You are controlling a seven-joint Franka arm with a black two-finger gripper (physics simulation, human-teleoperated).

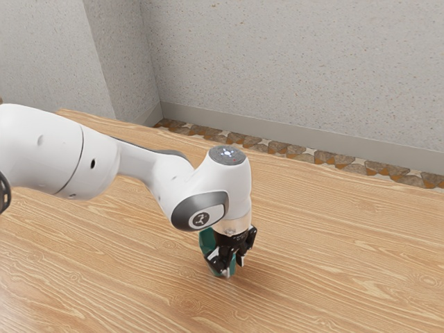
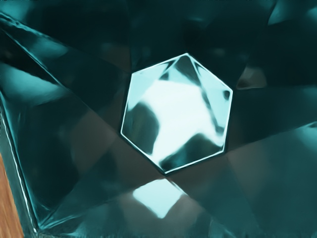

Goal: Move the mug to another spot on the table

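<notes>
A dark green glossy mug point(image 1: 206, 244) stands on the wooden table point(image 1: 333, 236), mostly hidden under my hand. My black gripper point(image 1: 227, 266) is lowered onto it, its two fingers straddling the mug's wall on the side toward the exterior view's right, with green showing between them. The fingers stand close together and look shut on that wall. In the wrist view I look straight down into the mug point(image 2: 74, 148), whose faceted teal inside ends in a bright hexagonal bottom point(image 2: 177, 113). A sliver of table point(image 2: 7, 203) shows beside the rim.
The wooden table stretches wide on all sides of the mug. Its far edge point(image 1: 298, 151) runs along a strip of pebbles below a grey wall. My white arm point(image 1: 104, 170) reaches in from the exterior view's left.
</notes>
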